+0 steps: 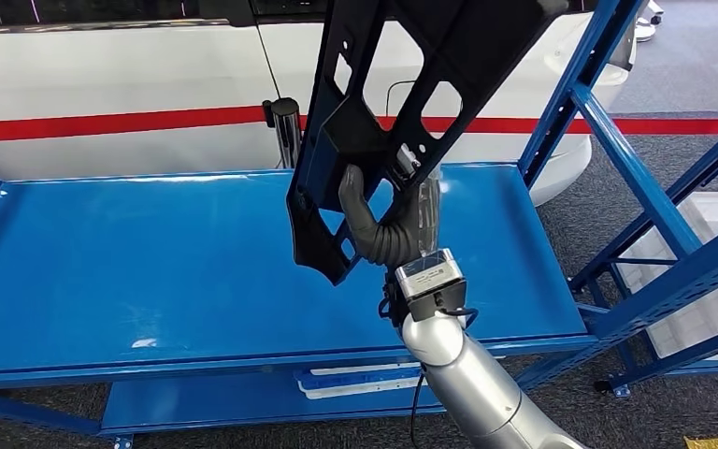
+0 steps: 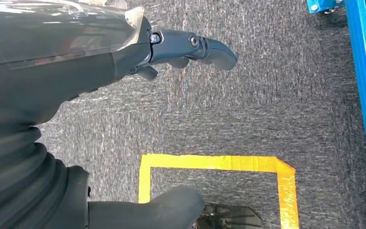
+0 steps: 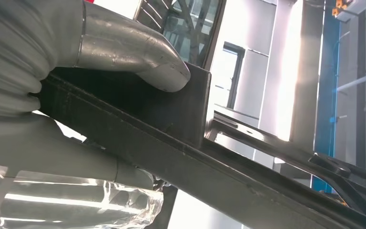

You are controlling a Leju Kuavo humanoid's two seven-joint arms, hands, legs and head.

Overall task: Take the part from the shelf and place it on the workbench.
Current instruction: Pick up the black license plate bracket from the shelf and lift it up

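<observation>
While the right hand (image 1: pixel 388 220) grips the black part (image 1: pixel 402 103), thumb and fingers pinching its lower section, the part hangs tilted in the air above the blue workbench (image 1: pixel 150 271), not touching it; the left hand (image 2: pixel 76 71) holds nothing, fingers (image 2: pixel 205 47) extended over grey carpet (image 2: pixel 267 105) marked with yellow tape (image 2: pixel 214 162).

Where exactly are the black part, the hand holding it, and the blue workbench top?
black part (image 1: pixel 374 56): head view, on its upper panel between the cut-outs.
right hand (image 1: pixel 388 224): head view, on the grey palm gripping the part.
blue workbench (image 1: pixel 150 262): head view, on its bare top.
</observation>
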